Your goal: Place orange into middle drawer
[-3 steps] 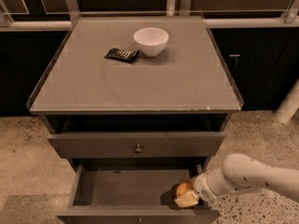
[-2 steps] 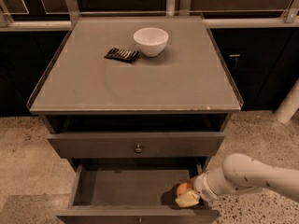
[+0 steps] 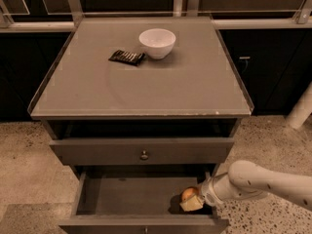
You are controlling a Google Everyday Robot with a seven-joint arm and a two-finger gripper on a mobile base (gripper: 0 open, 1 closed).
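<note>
Releasing looks like the step in hand. The gripper is down inside the middle drawer, which is pulled out below the table's front edge. The orange is right at the gripper's tip, at the drawer's right end, under the table's front right corner. Can't tell whether the gripper is clamped on the orange or loose around it, or whether the fruit touches the drawer floor.

To do it well:
- The robot should get the orange low before opening, so it has no real height to drop.
- Round, smooth fruit will likely roll. There is bare drawer floor to its left, and the walls should stop it.
- It should open wide enough that the orange isn't dragged along on exit.
- The arm should pull out up and to the right, the side it comes in from, staying off the drawer's right wall and front panel.
- Headroom looks tight. The top drawer with its knob sits shut just above and behind, so the lift should go outward, not straight up.

Farther back on the table, a dark packet and a white bowl sit close together near the back edge, well apart from the drawer. Nothing there needs touching.
</note>
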